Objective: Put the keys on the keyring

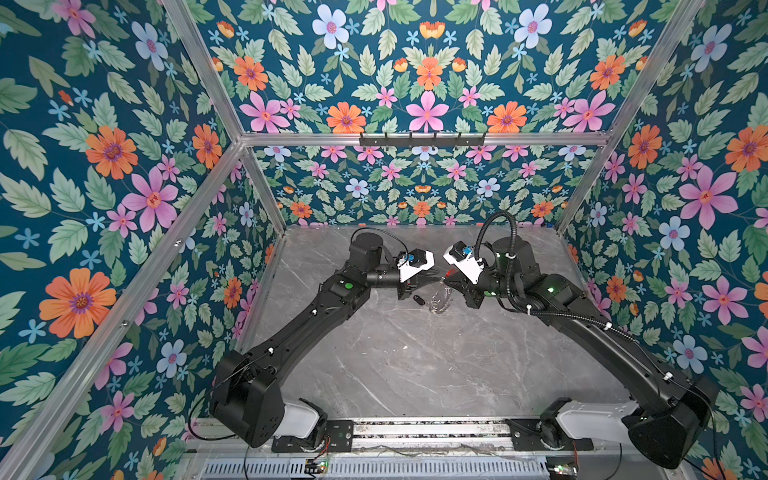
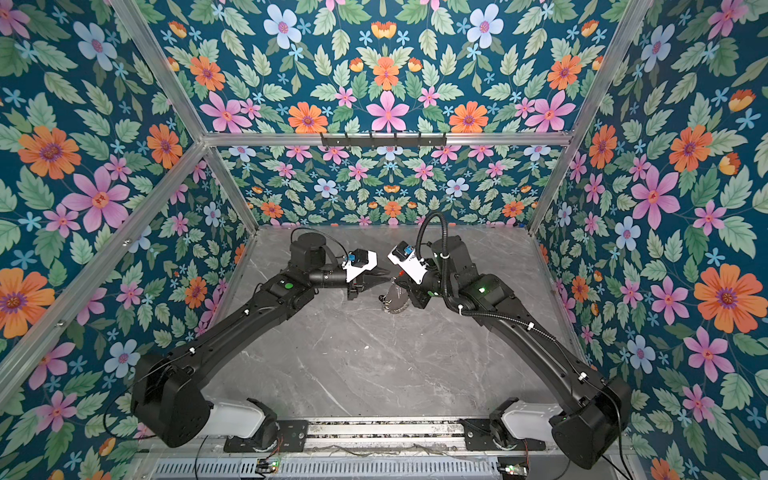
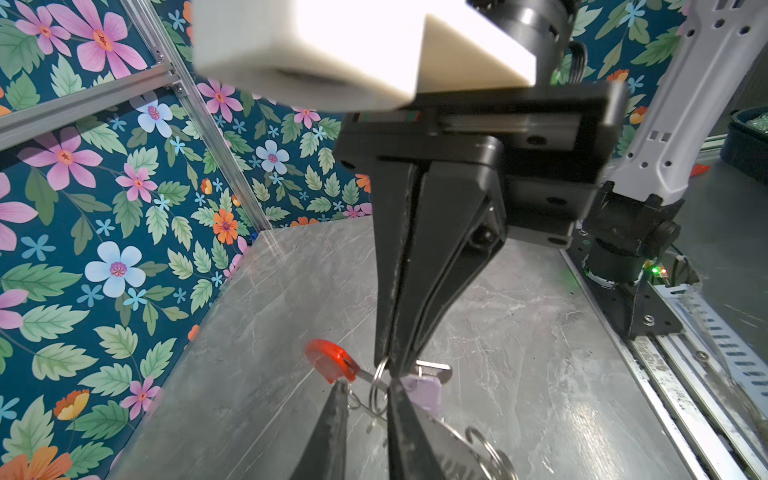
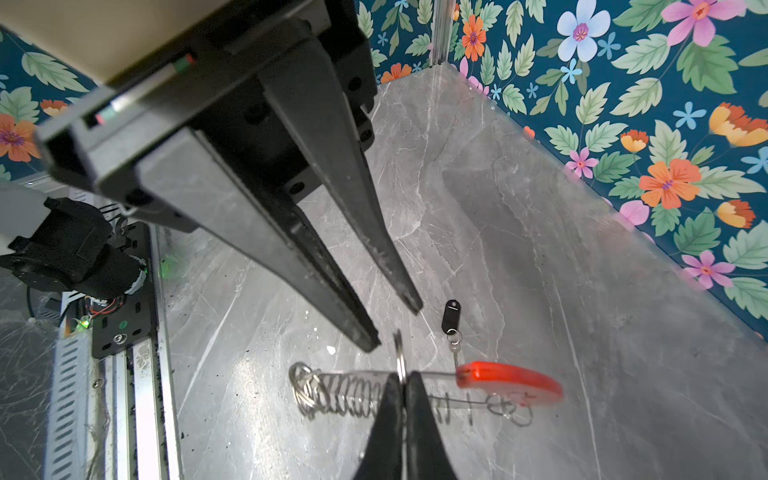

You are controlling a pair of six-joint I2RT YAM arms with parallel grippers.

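My right gripper (image 4: 402,376) is shut, pinching a silver ring at the keyring (image 4: 345,392), a thin hoop with a coil of small rings and a red section (image 4: 509,378). In both top views the keyring (image 1: 440,301) hangs from that gripper (image 1: 448,283) above the table. My left gripper (image 3: 368,386) faces it tip to tip, its jaws a little apart on either side of a small ring. The lilac key (image 3: 426,390) shows just behind one left fingertip; how it is attached I cannot tell. The black key (image 4: 451,311) lies alone on the table (image 1: 419,299).
The grey marble table (image 1: 395,365) is walled in by flowered panels on three sides. A black hook rail (image 1: 422,139) hangs on the back wall. The arms' bases sit on an aluminium rail (image 1: 415,428) along the front edge. A dark bin (image 3: 748,137) stands beyond that rail.
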